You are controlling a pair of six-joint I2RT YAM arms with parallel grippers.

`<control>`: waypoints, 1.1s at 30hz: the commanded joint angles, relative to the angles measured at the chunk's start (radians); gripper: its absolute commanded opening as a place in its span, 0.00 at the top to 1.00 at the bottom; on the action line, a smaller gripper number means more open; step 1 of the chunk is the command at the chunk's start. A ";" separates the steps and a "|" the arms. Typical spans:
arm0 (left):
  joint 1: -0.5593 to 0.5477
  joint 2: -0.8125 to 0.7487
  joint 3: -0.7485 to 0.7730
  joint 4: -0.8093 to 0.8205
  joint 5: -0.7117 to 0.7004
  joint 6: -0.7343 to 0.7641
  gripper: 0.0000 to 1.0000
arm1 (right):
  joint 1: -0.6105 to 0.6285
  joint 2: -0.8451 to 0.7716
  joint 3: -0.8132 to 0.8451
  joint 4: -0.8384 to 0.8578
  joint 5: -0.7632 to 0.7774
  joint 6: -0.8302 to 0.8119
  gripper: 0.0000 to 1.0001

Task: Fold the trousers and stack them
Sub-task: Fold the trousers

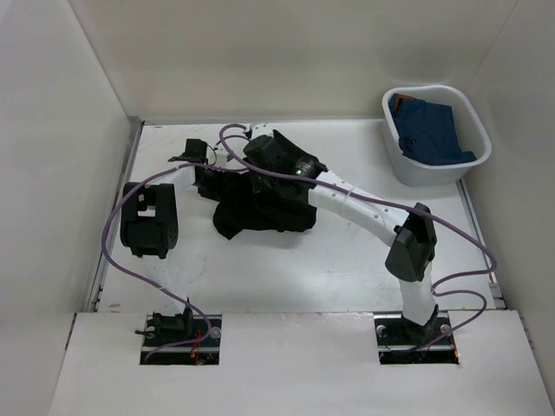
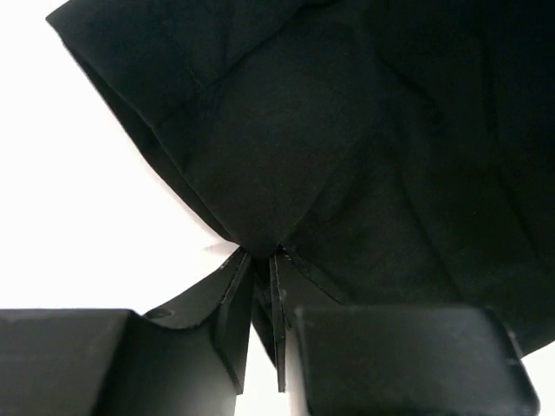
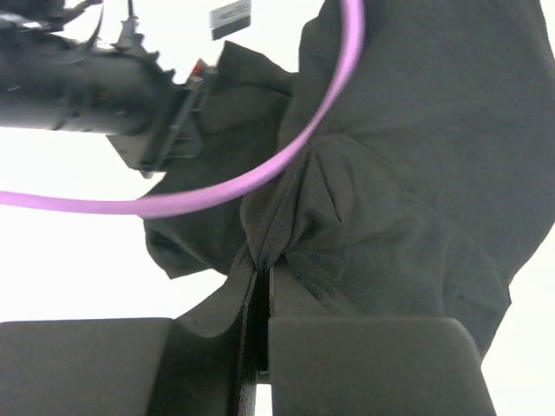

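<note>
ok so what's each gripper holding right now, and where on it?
Both hold the trousers: the left gripper pinches a fold at the cloth's edge, the right gripper a bunched fold. Leg or waist: cannot tell.

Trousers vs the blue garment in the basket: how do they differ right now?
Colour: the trousers are black, the blue garment blue. Place: the trousers lie bunched on the table; the blue garment sits in the white basket at the far right. Contact: the left gripper and right gripper are each shut on the trousers; nothing touches the blue garment. Both are soft cloth.
</note>
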 commanded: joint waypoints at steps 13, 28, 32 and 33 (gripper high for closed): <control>0.242 -0.016 0.068 0.026 0.346 -0.224 0.72 | 0.083 0.085 -0.083 0.481 -0.063 -0.060 0.95; 0.277 -0.010 0.119 -0.035 0.275 -0.214 0.68 | 0.071 0.250 0.045 0.464 -0.292 -0.028 0.36; 0.320 -0.056 0.168 -0.040 0.252 -0.211 0.62 | 0.106 0.156 0.006 0.536 -0.486 -0.086 0.34; 0.331 -0.073 0.185 -0.045 0.242 -0.208 0.61 | 0.112 0.104 -0.037 0.565 -0.476 -0.092 0.36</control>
